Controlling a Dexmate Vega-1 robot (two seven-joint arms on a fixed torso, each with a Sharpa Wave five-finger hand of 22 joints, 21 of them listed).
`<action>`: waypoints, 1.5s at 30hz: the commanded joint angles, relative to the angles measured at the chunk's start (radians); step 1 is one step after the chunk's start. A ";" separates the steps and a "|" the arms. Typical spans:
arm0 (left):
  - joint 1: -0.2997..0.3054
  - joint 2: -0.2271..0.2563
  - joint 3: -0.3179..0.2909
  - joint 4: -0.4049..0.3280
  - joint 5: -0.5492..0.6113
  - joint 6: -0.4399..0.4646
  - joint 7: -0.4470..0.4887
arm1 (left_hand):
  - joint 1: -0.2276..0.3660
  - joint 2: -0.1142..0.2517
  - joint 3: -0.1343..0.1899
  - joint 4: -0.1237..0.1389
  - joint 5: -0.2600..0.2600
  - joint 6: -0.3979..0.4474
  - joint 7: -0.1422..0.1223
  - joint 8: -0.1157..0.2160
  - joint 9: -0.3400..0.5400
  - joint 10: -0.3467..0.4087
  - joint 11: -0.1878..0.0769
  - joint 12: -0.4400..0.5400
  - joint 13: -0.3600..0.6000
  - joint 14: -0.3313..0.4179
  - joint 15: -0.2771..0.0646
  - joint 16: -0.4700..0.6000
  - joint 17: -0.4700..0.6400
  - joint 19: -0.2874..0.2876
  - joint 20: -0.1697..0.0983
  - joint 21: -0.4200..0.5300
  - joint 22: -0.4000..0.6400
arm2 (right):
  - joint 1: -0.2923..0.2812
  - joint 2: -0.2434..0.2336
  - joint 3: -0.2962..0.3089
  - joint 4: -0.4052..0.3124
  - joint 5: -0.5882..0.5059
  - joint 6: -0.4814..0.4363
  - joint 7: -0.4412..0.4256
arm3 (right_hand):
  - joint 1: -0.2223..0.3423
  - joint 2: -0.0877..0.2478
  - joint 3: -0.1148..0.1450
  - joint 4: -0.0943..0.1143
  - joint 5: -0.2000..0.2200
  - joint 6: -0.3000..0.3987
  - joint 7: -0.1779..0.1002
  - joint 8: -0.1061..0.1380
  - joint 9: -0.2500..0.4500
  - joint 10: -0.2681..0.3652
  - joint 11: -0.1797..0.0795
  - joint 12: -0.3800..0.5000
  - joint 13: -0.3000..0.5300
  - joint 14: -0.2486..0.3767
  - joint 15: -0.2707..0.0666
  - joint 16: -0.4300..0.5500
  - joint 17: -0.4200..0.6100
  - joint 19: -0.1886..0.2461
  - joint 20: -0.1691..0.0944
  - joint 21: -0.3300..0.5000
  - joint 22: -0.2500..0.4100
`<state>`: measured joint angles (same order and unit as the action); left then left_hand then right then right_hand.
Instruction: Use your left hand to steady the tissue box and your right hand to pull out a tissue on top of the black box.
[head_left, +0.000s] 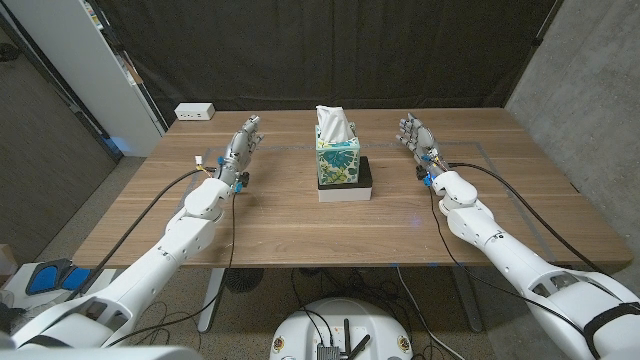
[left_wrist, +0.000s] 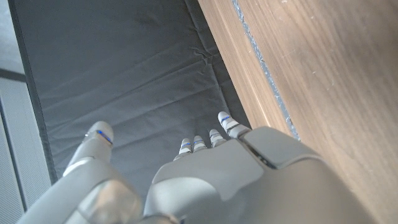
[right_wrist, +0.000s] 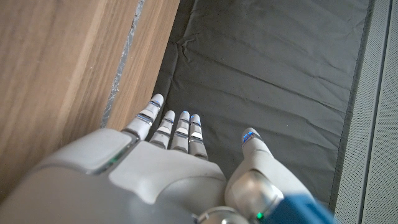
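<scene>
Tissue box (head_left: 338, 160), patterned green, upright on the black box (head_left: 364, 172) over a white base (head_left: 346, 192) at mid wooden table (head_left: 300, 225); white tissue (head_left: 332, 124) protruding from the top. Left hand (head_left: 240, 146) well apart to the box's left, fingers (left_wrist: 229, 123) extended, thumb spread, holding nothing. Right hand (head_left: 418, 138) well apart to its right, fingers (right_wrist: 180, 127) straight, empty. White power strip (head_left: 195, 112) at the far left edge.

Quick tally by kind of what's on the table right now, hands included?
Tissue box: 1
Black box on its white base: 1
White power strip: 1
Robot hands: 2, left hand, right hand, both open
Total: 5
</scene>
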<state>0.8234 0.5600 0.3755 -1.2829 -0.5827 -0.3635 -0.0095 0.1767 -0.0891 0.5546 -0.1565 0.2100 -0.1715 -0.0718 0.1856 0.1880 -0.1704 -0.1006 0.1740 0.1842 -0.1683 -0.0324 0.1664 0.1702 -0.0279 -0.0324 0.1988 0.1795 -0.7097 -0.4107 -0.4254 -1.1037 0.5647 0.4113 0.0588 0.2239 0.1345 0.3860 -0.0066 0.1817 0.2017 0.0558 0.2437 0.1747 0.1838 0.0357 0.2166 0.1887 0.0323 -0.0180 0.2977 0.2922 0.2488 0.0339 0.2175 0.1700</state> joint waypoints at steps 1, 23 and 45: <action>-0.031 0.039 0.037 -0.002 0.289 -0.054 0.147 | 0.031 -0.063 -0.031 -0.021 0.021 -0.246 0.028 0.010 0.005 -0.201 0.005 0.008 0.004 -0.123 -0.031 0.008 0.005 -0.009 -0.029 -0.002 0.000 | 0.034 0.014 -0.004 0.053 -0.012 0.006 -0.014 | -0.011 0.000 0.001 0.003 -0.003 0.005 0.002 -0.003 0.004 0.004 0.001 -0.004 0.002 0.005 0.003 -0.004 0.002 0.000 0.005 -0.007 0.004; 0.005 0.111 0.052 -0.130 0.432 0.092 0.250 | 0.110 -0.099 -0.203 -0.009 0.060 -0.514 0.129 -0.012 -0.001 -0.344 0.080 0.013 0.011 -0.247 0.052 0.007 0.008 -0.093 0.033 -0.012 0.003 | 0.054 0.014 -0.013 0.074 -0.022 0.001 -0.005 | -0.027 -0.008 -0.009 0.007 -0.005 0.014 0.009 -0.012 0.005 0.012 0.004 -0.004 0.002 0.010 0.009 -0.009 -0.004 0.002 0.017 -0.010 0.004; 0.062 0.143 0.056 -0.224 0.449 0.134 0.254 | 0.118 -0.095 -0.227 -0.005 0.061 -0.516 0.133 -0.006 -0.002 -0.352 0.077 0.017 0.011 -0.259 0.046 0.009 0.008 -0.103 0.024 -0.010 0.003 | 0.045 0.009 -0.016 0.055 -0.034 0.002 -0.022 | -0.030 -0.009 -0.012 0.002 -0.005 0.015 0.011 -0.022 0.005 0.011 0.006 -0.008 0.002 0.011 0.013 -0.016 -0.013 -0.001 0.021 -0.014 0.004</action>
<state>0.8402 0.6790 0.4374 -1.4386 -0.1438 -0.2611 0.2306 0.2817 -0.1861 0.3354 -0.1629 0.2630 -0.1715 0.0503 0.1770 0.1861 -0.1702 -0.0249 0.1850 0.1933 -0.1714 0.0141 0.1702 0.1746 -0.1210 -0.0078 0.1872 0.1793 -0.6555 -0.3956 -0.4417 -1.0333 0.5328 0.4135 0.0428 0.1989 0.1329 0.3764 -0.0055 0.1776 0.2108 0.0648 0.2253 0.1744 0.1877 0.0394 0.2108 0.1885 0.0417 -0.0087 0.2845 0.2782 0.2450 0.0524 0.2098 0.1698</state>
